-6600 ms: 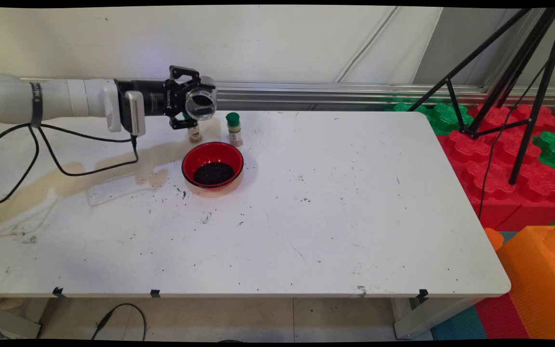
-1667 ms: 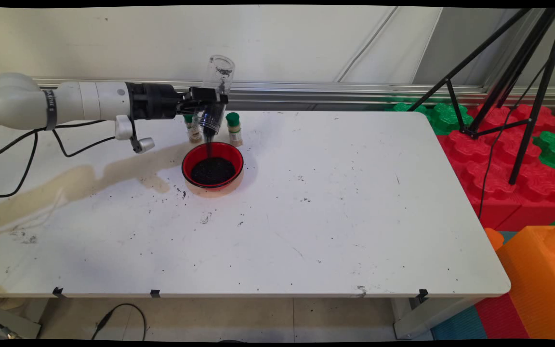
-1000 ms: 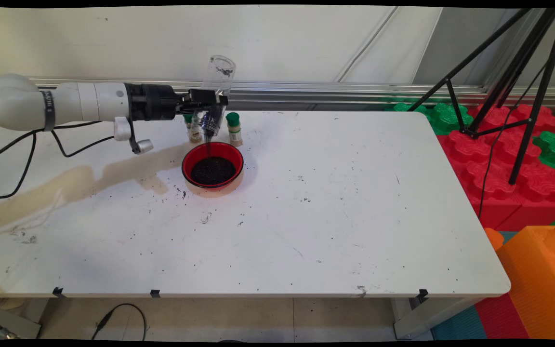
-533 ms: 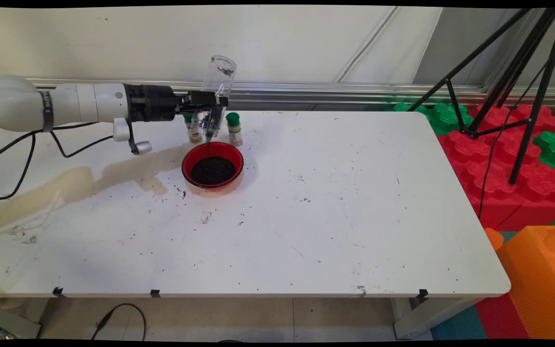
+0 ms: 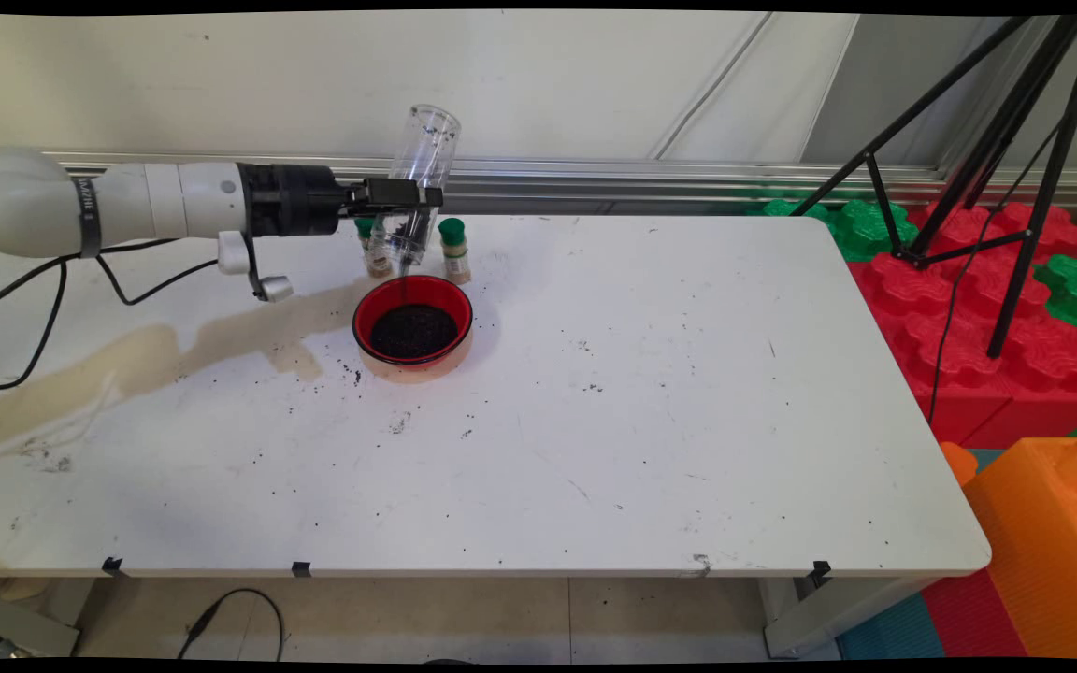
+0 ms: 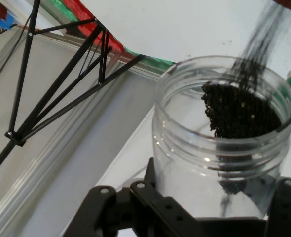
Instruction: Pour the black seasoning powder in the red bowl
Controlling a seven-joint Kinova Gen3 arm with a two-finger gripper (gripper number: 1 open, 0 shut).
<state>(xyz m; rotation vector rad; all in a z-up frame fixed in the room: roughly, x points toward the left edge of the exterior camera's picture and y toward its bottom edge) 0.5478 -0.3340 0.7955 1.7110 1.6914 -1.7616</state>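
Observation:
My gripper (image 5: 410, 198) is shut on a clear plastic jar (image 5: 417, 182), held nearly upside down with its mouth low over a red bowl (image 5: 413, 320). A thin stream of black grains falls from the jar's mouth into the bowl, which holds a dark heap. In the hand view the jar (image 6: 219, 148) takes up the right half of the frame between the fingers (image 6: 283, 202), with a small clump of black grains (image 6: 239, 113) at its rim and grains streaming away. Two small green-capped spice bottles (image 5: 453, 250) stand just behind the bowl; the left one (image 5: 374, 252) is partly hidden by the jar.
A white table (image 5: 641, 402) carries scattered black specks and the arm's tan shadow (image 5: 127, 355) at the left. A black tripod (image 5: 987, 178) stands at the right over red and green foam blocks (image 5: 969, 308). An orange block (image 5: 1043, 533) sits at the lower right.
Since 6.6 s ago the jar has been turned from lying sideways to mouth-down over the bowl. Over the last second the dark contents in it have thinned while the heap in the bowl has grown.

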